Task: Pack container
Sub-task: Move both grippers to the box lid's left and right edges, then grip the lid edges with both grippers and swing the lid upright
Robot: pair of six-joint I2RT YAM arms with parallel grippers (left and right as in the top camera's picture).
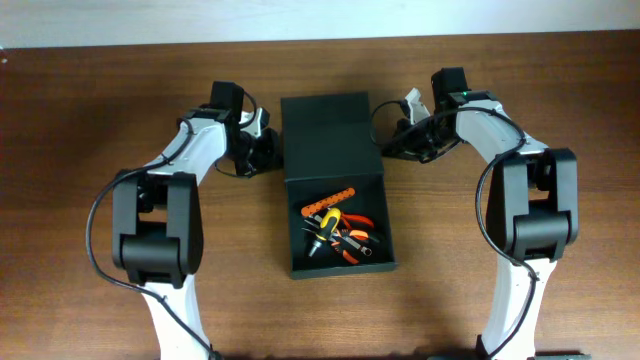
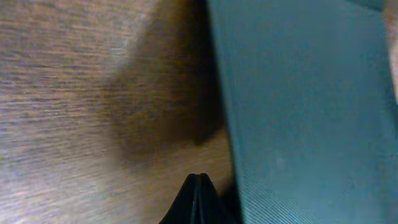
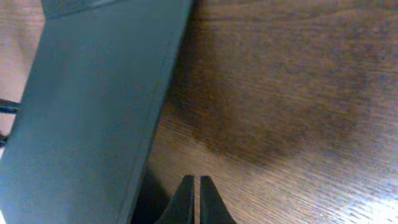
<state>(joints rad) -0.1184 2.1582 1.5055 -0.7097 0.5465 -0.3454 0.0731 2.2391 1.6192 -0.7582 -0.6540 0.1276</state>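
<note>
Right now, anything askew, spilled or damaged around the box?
Nothing stands out. The container sits square on the table, its lid open. The tools lie in a loose heap inside, none on the wood. The left gripper and right gripper are shut, one beside each side of the lid.

I work at a bench (image 1: 80, 120) of dark brown wood with a fine grain running side to side, its surface matte and evenly lit from above. Beyond its far edge a pale strip (image 1: 300, 15) runs the full width of the overhead view; I cannot tell whether it is wall or floor. Close up in both wrist views the grain shows reddish-brown streaks, and a soft-edged shadow (image 3: 267, 124) darkens the wood in each.
</note>
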